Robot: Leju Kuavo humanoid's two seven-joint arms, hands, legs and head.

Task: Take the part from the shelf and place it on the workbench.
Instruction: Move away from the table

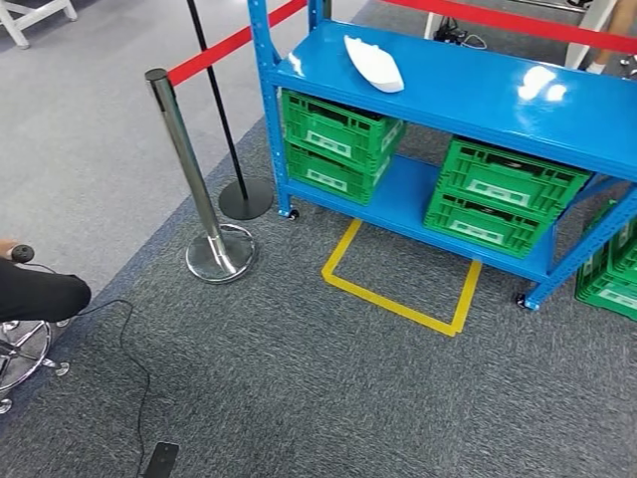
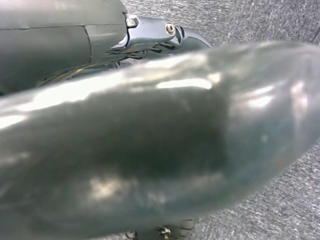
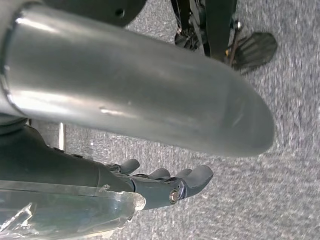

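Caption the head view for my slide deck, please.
White part lying on the blue shelf's top deck, green crates beneath, yellow floor marking in front.

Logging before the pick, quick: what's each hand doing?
Left hand: cannot tell, mostly hidden.
Right hand: open, holding nothing.

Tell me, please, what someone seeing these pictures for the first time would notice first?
The bright blue shelf stands out, with a single white part lying on its top level and green crates stacked on the level below. On the grey carpet in front of it a yellow tape outline marks a square, and to its left a chrome post carries a red barrier belt.
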